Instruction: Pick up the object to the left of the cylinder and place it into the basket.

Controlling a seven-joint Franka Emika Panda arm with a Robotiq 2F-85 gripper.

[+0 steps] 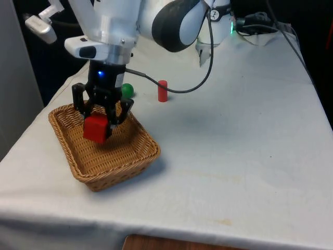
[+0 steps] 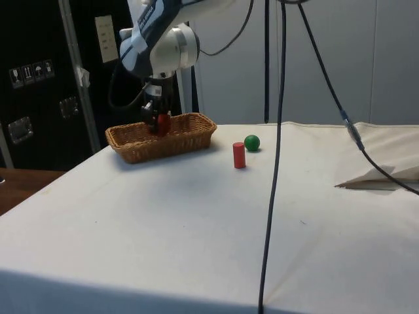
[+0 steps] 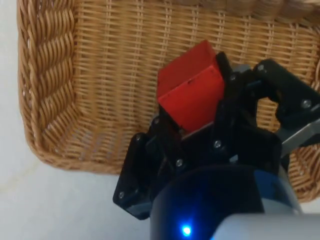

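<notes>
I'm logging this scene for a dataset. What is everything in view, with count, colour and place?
basket: one, tan wicker, on the table at the front view's left.
block: one, red, held in the gripper over the basket's inside.
cylinder: one, red, upright on the cloth beyond the basket.
ball: one, green, on the cloth beside the cylinder, at its left in the front view.
cloth: one, white, covering the table.
cable: one, black, hanging from the arm over the table.
gripper: one, black, shut on the block above the basket.
</notes>
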